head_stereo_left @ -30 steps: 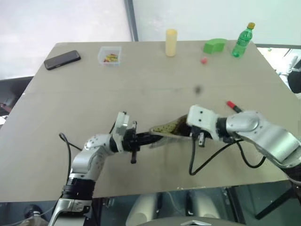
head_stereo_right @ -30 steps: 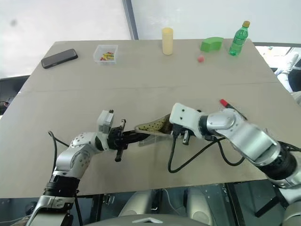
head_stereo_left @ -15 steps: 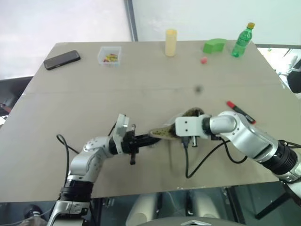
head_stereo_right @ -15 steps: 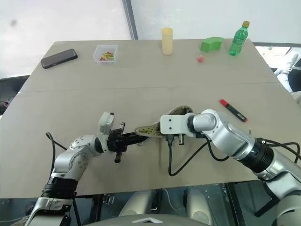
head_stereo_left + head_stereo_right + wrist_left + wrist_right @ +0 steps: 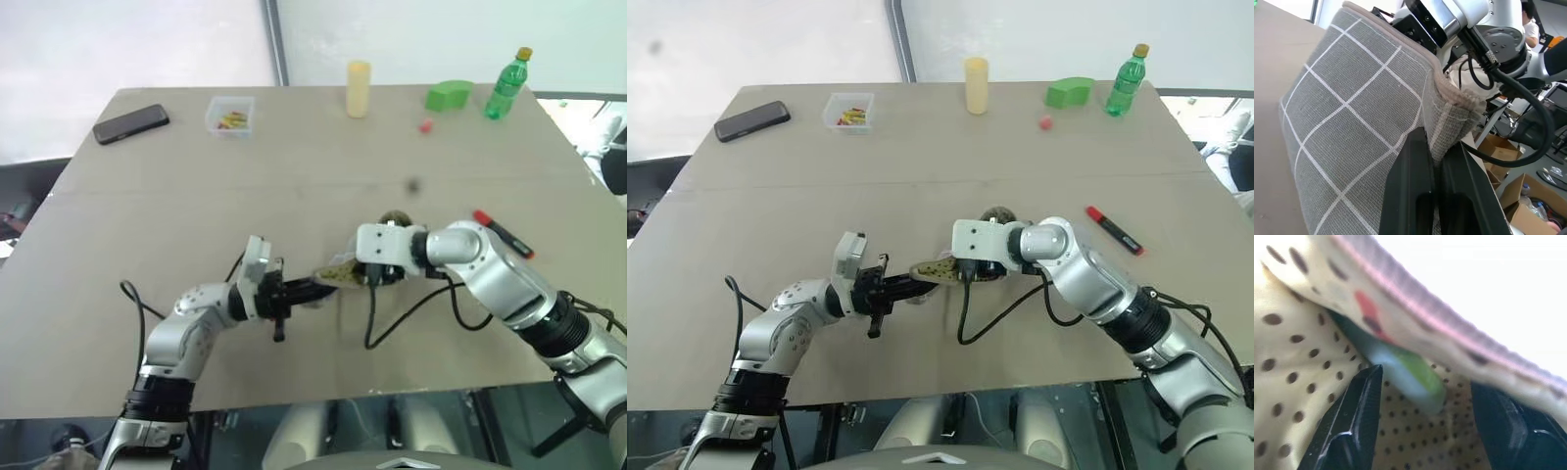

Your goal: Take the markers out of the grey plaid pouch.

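Note:
The grey plaid pouch [image 5: 1352,122] is lifted off the table near its front middle, with its dotted yellow lining [image 5: 338,271] showing at the mouth. My left gripper [image 5: 310,289] is shut on the pouch's edge, pointing right. From the right, my right gripper [image 5: 1427,384] reaches into the mouth. It is open, one black finger [image 5: 1352,426] on each side of a green-capped marker [image 5: 1410,377] lying inside on the lining. Another marker [image 5: 502,233], dark with a red cap, lies on the table beyond my right arm.
Along the table's far edge stand a black phone [image 5: 130,123], a small clear box [image 5: 229,115], a yellow cylinder [image 5: 359,89], a green block [image 5: 448,95], a small red ball [image 5: 425,125] and a green bottle [image 5: 506,84].
My right gripper has moved left into the pouch's mouth and opened. The arm no longer covers the red-capped marker on the table. The left gripper kept its hold in place.

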`<state>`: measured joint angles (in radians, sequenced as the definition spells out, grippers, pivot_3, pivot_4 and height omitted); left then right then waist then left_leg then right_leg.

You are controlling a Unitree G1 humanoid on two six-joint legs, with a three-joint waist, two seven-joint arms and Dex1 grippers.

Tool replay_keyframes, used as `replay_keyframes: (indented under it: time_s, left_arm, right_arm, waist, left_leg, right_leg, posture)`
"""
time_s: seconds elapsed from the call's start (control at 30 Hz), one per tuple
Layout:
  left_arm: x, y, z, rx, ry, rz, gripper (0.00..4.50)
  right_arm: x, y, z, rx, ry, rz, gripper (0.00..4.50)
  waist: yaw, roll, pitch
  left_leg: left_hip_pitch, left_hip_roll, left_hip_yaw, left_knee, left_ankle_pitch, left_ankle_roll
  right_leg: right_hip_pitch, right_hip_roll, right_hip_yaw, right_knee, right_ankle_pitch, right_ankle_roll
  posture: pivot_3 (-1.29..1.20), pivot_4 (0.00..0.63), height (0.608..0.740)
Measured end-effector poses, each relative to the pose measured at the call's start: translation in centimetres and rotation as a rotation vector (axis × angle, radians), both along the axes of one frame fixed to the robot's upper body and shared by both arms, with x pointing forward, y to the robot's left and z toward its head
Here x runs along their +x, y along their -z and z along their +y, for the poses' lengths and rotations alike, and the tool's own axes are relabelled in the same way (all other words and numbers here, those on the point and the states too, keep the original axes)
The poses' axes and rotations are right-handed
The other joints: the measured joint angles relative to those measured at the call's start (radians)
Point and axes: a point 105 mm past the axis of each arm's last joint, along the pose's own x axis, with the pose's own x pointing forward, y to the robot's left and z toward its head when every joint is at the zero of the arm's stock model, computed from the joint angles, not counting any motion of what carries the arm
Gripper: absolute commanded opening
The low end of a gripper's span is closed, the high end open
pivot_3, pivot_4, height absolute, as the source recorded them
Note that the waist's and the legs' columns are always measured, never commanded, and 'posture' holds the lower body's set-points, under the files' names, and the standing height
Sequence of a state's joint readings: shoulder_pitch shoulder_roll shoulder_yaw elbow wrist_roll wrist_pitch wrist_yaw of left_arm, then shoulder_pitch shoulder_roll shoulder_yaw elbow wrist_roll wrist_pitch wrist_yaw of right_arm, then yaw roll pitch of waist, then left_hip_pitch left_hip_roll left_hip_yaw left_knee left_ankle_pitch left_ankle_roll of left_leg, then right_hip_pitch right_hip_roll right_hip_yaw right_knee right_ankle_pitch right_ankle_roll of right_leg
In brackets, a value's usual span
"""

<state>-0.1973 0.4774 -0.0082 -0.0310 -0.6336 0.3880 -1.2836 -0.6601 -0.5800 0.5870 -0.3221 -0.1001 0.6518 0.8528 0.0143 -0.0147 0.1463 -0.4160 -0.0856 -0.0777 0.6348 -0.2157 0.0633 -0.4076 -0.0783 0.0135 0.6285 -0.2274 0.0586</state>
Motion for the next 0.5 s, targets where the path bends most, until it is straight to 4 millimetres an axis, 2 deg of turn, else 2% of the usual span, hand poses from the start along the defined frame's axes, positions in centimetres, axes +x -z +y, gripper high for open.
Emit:
replay_keyframes:
  time_s: [0.2,0.27,0.4,0.5]
  left_arm:
    - [0.1,-0.2,-0.3,-0.022,-0.009,0.020,0.00]
    - [0.1,-0.3,-0.4,-0.026,-0.006,0.018,0.00]
    - [-0.1,-0.6,-0.6,-0.027,0.007,0.004,0.00]
    - [-0.1,-0.7,-0.6,-0.027,0.007,0.003,0.00]
  right_arm:
    - [-0.6,-0.7,-0.4,-0.034,-0.014,-0.048,2.93]
    - [-0.5,-0.4,-0.5,-0.063,-0.020,-0.071,2.93]
    - [0.3,1.5,-1.1,-0.126,-0.025,-0.089,2.93]
    - [0.8,1.5,-1.2,-0.143,-0.033,-0.122,2.93]
  waist:
    - [-0.002,0.000,0.000]
    - [-0.002,0.000,0.000]
    - [-0.003,0.000,0.000]
    - [-0.003,0.000,0.000]
  left_leg:
    - [0.001,0.001,0.000,0.000,0.000,0.000]
    - [0.001,0.001,0.000,0.000,0.000,0.000]
    - [0.001,0.000,0.001,0.000,0.000,0.000]
    - [0.001,0.000,0.001,0.000,0.000,0.000]
  right_leg:
    - [0.000,0.000,-0.001,0.001,0.000,0.000]
    - [0.000,0.000,-0.001,0.002,0.000,0.000]
    - [0.000,0.001,-0.001,0.002,0.000,0.000]
    - [0.000,0.001,-0.001,0.002,0.000,0.000]
  posture:
    - [0.00,0.150,0.740]
    - [0.00,0.150,0.740]
    - [0.00,0.150,0.740]
    - [0.00,0.150,0.740]
